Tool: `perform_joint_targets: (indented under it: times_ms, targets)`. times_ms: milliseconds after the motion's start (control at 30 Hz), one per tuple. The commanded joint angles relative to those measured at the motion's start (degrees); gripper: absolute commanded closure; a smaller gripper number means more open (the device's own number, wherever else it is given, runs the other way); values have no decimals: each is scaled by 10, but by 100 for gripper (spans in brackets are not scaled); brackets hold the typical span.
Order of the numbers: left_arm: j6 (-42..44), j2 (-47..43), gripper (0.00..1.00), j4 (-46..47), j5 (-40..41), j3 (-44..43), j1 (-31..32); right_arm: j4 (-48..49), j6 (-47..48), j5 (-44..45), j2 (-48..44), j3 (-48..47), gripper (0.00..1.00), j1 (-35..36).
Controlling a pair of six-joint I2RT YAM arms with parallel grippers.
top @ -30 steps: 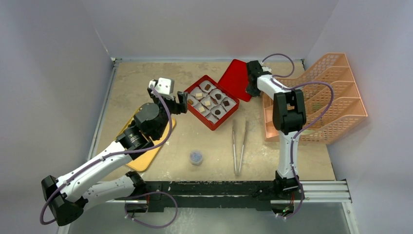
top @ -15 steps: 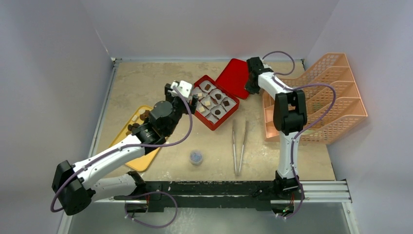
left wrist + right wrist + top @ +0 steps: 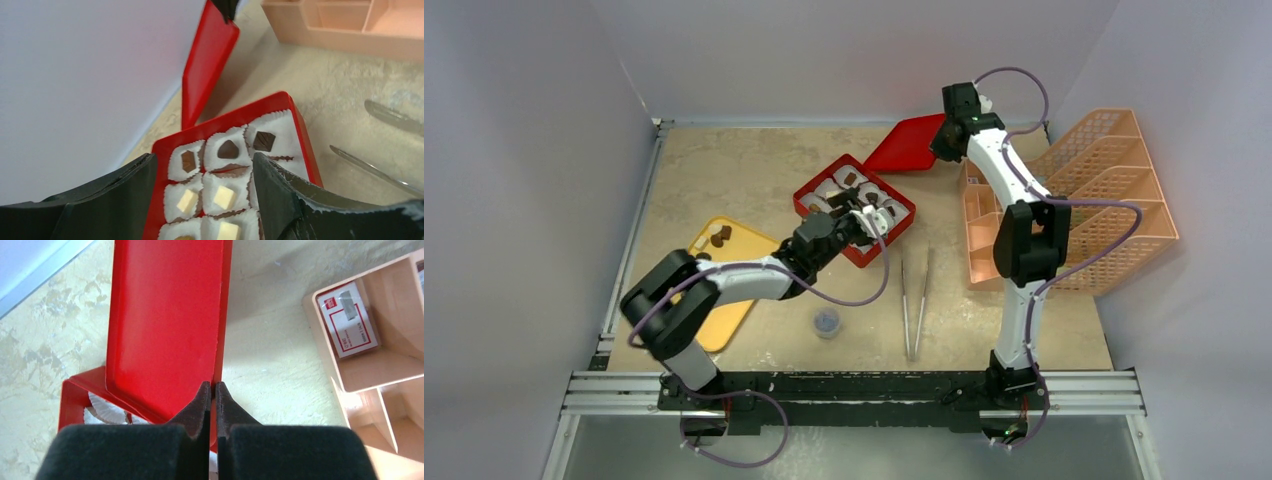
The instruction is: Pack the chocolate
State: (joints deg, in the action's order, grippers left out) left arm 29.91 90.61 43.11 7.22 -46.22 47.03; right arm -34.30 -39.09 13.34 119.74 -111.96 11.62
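Near the far edge of the worktop, the square red plastic box [image 3: 300, 131] lined with white paper cups [image 3: 274, 127] looks close to full. Every cup in your left wrist view holds a piece of chocolate [image 3: 228, 149], dark brown in the far row and cream-white nearer, though the left gripper's fingers hide the nearest cups. Your left gripper [image 3: 202, 170] hangs just above the box, jaws spread wide with nothing between them. Your right gripper [image 3: 213, 386] is clenched on the edge of the flat red lid [image 3: 165, 325], holding it tilted up just beyond the box's far corner. Several dark lumps [image 3: 720, 237] lie on the yellow tray [image 3: 722, 328] near the left edge, so packing seems nearly done. What is left, by the look of it, is those strays and setting the lid down.
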Motion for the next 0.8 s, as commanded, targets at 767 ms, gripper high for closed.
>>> perform_joint_targets:
  times_ms: [767]
  targets:
    - [190,416,25,222,-38,-315,27,9,35,-87,-123,115,100,4]
